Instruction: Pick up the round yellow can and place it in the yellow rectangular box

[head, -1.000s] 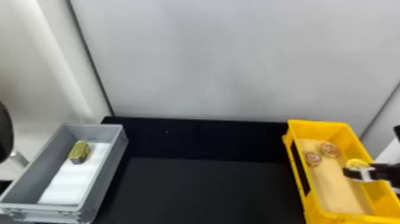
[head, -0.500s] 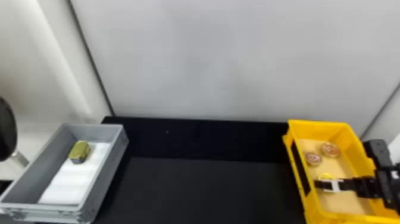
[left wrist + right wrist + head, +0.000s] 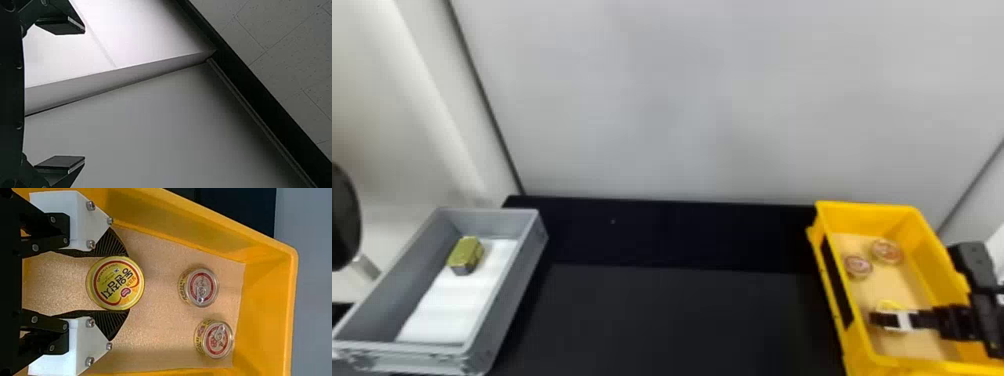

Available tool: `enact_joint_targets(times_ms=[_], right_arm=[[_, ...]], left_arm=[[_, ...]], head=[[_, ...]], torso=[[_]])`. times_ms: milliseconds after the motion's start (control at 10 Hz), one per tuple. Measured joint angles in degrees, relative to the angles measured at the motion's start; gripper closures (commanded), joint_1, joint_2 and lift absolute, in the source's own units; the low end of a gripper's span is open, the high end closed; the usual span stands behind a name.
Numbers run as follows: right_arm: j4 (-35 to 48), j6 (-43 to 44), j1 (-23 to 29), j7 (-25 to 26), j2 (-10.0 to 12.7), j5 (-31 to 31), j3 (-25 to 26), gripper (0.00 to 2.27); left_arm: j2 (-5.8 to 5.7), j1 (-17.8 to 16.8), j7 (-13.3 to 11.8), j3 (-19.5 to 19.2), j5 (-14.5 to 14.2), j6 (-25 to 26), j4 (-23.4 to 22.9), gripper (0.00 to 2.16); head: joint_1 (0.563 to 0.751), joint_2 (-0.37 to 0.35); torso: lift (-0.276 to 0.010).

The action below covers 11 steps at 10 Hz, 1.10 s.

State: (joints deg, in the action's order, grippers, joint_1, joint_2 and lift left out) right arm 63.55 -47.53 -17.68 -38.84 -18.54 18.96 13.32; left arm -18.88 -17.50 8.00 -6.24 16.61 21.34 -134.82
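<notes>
- The yellow rectangular box (image 3: 864, 209) stands at the right of the head view, and its floor has a tan, speckled lining (image 3: 160, 340).
- The round yellow can (image 3: 115, 283) is within the walls of the yellow rectangular box, toward its near end; its printed lid faces the wrist camera. Whether its base touches the lining, I cannot tell.
- The right gripper (image 3: 902, 320) reaches over the right wall of the yellow rectangular box and has the can pinched, one ribbed black finger against each side.
- The left gripper (image 3: 68, 96) is wide, its two fingers well apart with nothing between them; where it is relative to the yellow rectangular box, I cannot tell.
- Two smaller cans with red-ringed lids lie in the yellow rectangular box, beyond the held can toward the far end. One (image 3: 858, 266) is near the left wall; the other (image 3: 887, 251) is just beside it, a little farther back.
- The black table (image 3: 677, 320) extends left from the yellow rectangular box.
- A grey box (image 3: 514, 295) sits well apart, to the left of the yellow rectangular box. Inside it are a white sheet (image 3: 449, 305) and, at the sheet's far end, a gold-topped block (image 3: 466, 252).
- A pale wall (image 3: 677, 100) rises behind the yellow rectangular box and the table.
</notes>
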Motion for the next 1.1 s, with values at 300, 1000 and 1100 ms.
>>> enact_joint_targets(times_ms=[300, 1000, 1100], right_arm=[[-1.9, 0.9, -1.0, 0.0, -0.1, 0.3, -0.6, 0.65], [-2.0, 1.0, -1.5, 0.0, -0.2, 0.9, -0.7, 0.38], [-1.9, 0.6, -1.5, 0.1, -0.2, 1.0, -0.7, 0.32]], left_arm=[[-0.12, 0.1, 0.0, 0.0, 0.0, 0.0, 0.0, 0.12], [-0.13, 0.0, -0.1, 0.1, 0.0, 0.0, 0.1, 0.12], [-0.1, 0.0, -0.1, 0.1, 0.0, 0.0, 0.1, 0.12]], head=[[0.663, 0.054], [0.663, 0.054], [0.663, 0.054]], torso=[[-0.01], [-0.01], [-0.01]])
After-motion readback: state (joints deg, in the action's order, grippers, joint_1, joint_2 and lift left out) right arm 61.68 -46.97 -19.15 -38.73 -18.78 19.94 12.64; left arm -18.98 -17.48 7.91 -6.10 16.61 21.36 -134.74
